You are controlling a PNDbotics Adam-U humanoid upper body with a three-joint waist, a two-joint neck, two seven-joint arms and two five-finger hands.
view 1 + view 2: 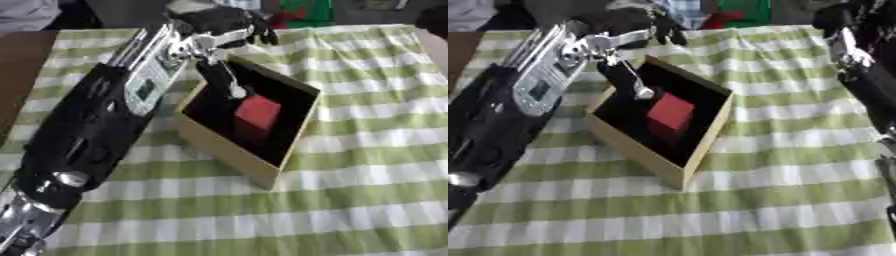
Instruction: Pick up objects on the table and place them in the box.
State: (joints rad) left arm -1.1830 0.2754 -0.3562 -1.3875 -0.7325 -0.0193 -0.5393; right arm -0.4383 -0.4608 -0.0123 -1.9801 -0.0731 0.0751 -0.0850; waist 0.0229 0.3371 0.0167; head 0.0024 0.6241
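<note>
A shallow box (229, 152) with pale wooden walls and a black inside stands askew in the middle of the checked cloth. A red block (257, 114) lies inside it. My left arm runs from the lower left corner up to the far edge. My left hand (220, 24) hangs over the box's far corner, holding nothing. One dark finger with a silver tip (234, 91) reaches down into the box beside the red block, the others droop loosely. My right hand (843, 16) shows as a dark shape at the top right, its forearm along the right edge.
A green and white checked cloth (367, 190) covers the table. Bare brown tabletop (19, 65) shows at the far left. Red and green things (737, 14) stand beyond the far edge. My left forearm (105, 115) hides the cloth left of the box.
</note>
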